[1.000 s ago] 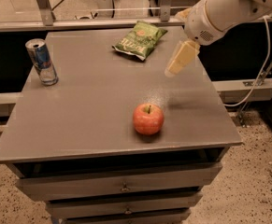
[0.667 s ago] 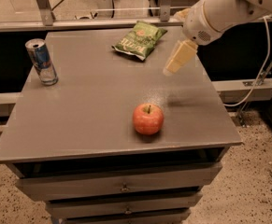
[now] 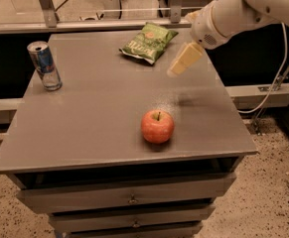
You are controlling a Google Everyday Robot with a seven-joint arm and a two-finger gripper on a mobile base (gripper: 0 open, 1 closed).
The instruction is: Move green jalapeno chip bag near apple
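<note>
The green jalapeno chip bag [image 3: 148, 42] lies flat at the back of the grey table [image 3: 89, 118], right of centre. The apple [image 3: 157, 126] stands near the front of the table, right of centre, well apart from the bag. My gripper [image 3: 175, 71] hangs above the table on the white arm coming in from the upper right. It is just right of the bag and a little in front of it, and it holds nothing that I can see. Its shadow falls on the table behind the apple.
A blue-and-silver drink can [image 3: 44, 65] stands at the table's back left. The table has drawers [image 3: 131, 199] below its front edge. A railing [image 3: 109, 24] runs behind the table. A cable [image 3: 278, 78] hangs at the right, over speckled floor.
My gripper has moved slightly left, toward the chip bag. The bag, the apple and the can have not moved.
</note>
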